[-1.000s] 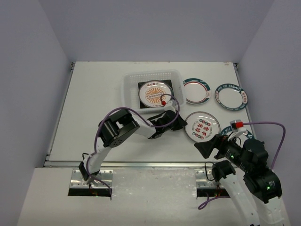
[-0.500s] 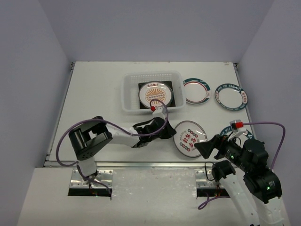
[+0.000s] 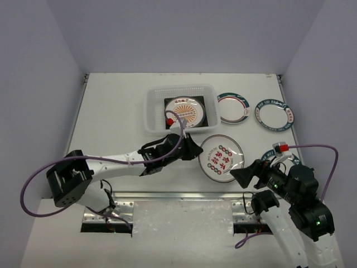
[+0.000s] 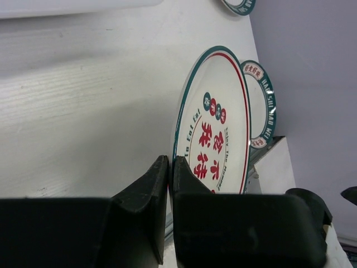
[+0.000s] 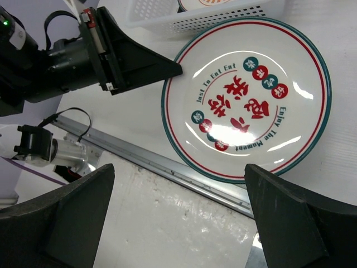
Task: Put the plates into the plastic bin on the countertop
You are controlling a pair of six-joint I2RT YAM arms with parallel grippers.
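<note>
Item: round plate, red print, teal rim. Loc: near front edge of countertop, just in front of bin.
L claw: narrow, pinched on plate's left rim.
R claw: spread wide, empty, just beside plate.
Risk: thin edge grip on glazed rim, so plate may pivot or slip on lift, or slide off front edge.

Plain pale-lilac walls close in on three sides — soft, even light.
</note>
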